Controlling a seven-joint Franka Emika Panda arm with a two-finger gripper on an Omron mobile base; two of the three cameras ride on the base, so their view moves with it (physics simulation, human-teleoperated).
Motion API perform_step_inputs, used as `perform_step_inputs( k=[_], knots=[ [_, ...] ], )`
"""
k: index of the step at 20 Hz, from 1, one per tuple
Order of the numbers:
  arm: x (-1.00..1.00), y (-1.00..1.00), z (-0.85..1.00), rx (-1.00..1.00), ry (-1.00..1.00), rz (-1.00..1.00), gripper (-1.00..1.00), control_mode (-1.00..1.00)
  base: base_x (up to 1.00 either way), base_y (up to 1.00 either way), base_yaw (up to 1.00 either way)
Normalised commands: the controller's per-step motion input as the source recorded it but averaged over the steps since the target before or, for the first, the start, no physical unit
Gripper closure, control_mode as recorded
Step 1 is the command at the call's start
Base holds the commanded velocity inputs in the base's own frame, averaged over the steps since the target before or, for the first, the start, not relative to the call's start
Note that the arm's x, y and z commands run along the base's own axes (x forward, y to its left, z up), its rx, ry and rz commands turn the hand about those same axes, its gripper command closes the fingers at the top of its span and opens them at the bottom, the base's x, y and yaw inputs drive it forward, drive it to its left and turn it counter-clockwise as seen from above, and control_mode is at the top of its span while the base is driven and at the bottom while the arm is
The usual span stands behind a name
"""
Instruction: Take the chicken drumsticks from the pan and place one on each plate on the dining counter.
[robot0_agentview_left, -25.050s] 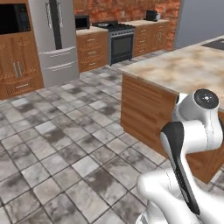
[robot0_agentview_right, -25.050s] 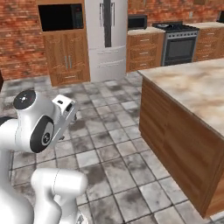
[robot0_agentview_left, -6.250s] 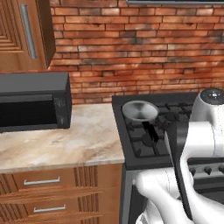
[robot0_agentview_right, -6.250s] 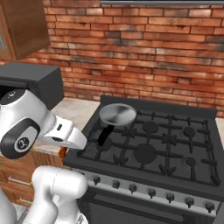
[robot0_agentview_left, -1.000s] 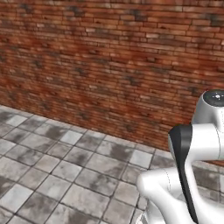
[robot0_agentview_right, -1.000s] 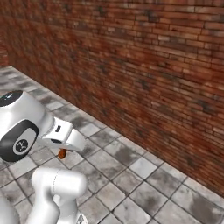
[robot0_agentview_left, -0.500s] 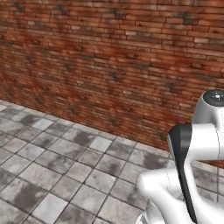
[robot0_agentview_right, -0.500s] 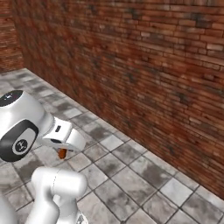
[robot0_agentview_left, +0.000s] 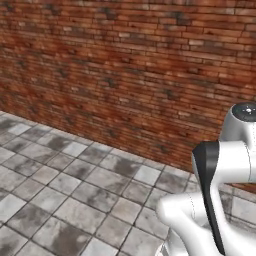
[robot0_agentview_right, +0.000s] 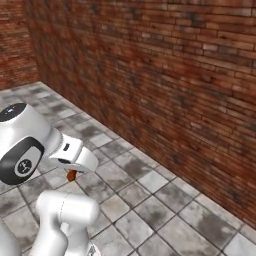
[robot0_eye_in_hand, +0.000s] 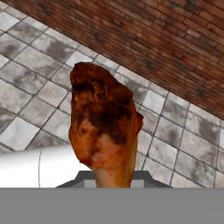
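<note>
The gripper (robot0_eye_in_hand: 114, 181) is closed tight on the thin bone end of a chicken drumstick (robot0_eye_in_hand: 104, 127), whose thick browned end stands up toward the hand camera. From the right base view, the drumstick (robot0_agentview_right: 71, 175) shows as a small brown tip hanging under the wrist, above the grey tiled floor (robot0_agentview_right: 150, 200). A brick wall (robot0_agentview_left: 125, 75) fills the far side; no plate or dining counter is in sight. Judgement: this is the carry step. Good practice is to keep the grip firm, hold the wrist steady, and avoid sharp swings until a plate comes within reach.
</note>
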Motion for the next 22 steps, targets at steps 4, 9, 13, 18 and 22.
perform_step_inputs(
  k=[4,9,13,18,22],
  knots=[
    [0.00,0.00,0.00,0.00,0.00,0.00,1.00,1.00,1.00,0.76,0.00],
    [0.00,0.00,0.00,0.00,0.00,0.00,1.00,1.00,1.00,0.75,-0.01],
    [0.00,0.00,0.00,0.00,0.00,0.00,1.00,1.00,1.00,0.78,-0.04],
    [0.00,0.00,0.00,0.00,0.00,0.00,1.00,1.00,1.00,0.84,-0.09],
    [0.00,0.00,0.00,0.00,0.00,0.00,1.00,1.00,1.00,0.93,-0.11]
  ],
)
